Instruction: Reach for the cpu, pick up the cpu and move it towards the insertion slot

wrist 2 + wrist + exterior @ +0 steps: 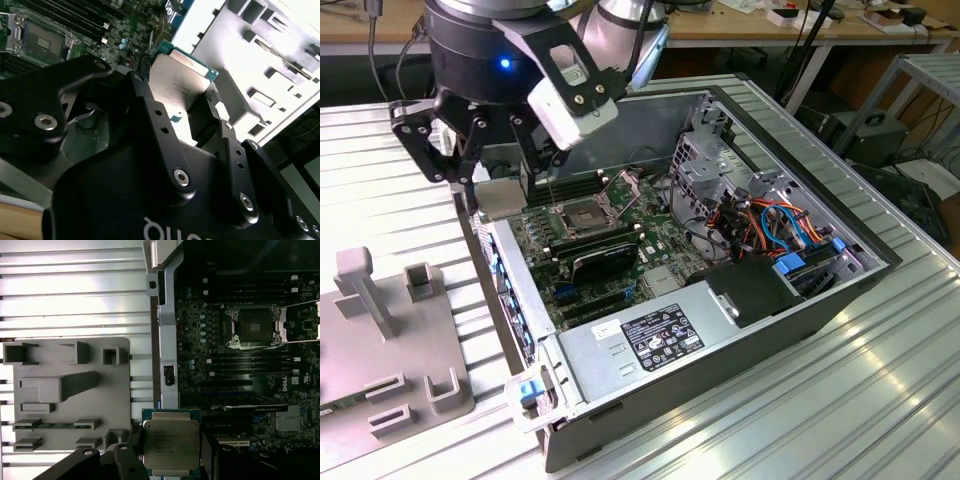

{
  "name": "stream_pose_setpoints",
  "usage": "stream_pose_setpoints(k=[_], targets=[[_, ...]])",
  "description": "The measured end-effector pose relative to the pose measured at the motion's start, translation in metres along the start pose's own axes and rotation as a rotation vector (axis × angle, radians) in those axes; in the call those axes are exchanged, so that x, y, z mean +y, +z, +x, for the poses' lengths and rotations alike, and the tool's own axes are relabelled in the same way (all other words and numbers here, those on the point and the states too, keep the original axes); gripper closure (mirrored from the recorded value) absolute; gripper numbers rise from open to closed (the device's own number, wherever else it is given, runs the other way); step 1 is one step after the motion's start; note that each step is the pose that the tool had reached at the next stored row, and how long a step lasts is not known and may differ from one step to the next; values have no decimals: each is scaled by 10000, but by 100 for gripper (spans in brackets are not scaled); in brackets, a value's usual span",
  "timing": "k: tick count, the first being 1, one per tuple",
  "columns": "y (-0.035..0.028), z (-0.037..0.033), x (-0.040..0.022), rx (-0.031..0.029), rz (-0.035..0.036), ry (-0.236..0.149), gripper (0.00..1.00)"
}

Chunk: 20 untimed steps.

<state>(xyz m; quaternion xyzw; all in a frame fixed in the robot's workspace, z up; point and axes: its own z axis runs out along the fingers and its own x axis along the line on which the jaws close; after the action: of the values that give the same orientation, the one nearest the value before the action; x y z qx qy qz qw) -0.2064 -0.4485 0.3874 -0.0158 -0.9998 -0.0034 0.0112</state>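
Closest to us in the first wrist view, the claw point(172, 450) is clamped on the cpu point(171, 442), lifted clear and hanging over the near wall of the open computer case point(740, 330), so we judge the carry step is in hand. The insertion slot point(254, 326) sits open on the motherboard point(610, 250), well apart from the chip. We think the next move calls for level travel inward and squaring the chip to the socket frame.

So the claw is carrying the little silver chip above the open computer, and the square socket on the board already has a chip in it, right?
Not quite: the insertion slot is empty, its dark centre bare in the first wrist view. The gripper does hold the cpu.
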Motion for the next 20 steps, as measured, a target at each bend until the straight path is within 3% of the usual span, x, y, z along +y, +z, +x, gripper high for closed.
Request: stream_pose_setpoints(k=[15, 16, 20], targets=[[-7, -611, 19, -34, 0, 1, 45], [-7, -700, 22, -39, -2, -1, 45], [-9, -872, 28, -43, -2, -1, 45]])
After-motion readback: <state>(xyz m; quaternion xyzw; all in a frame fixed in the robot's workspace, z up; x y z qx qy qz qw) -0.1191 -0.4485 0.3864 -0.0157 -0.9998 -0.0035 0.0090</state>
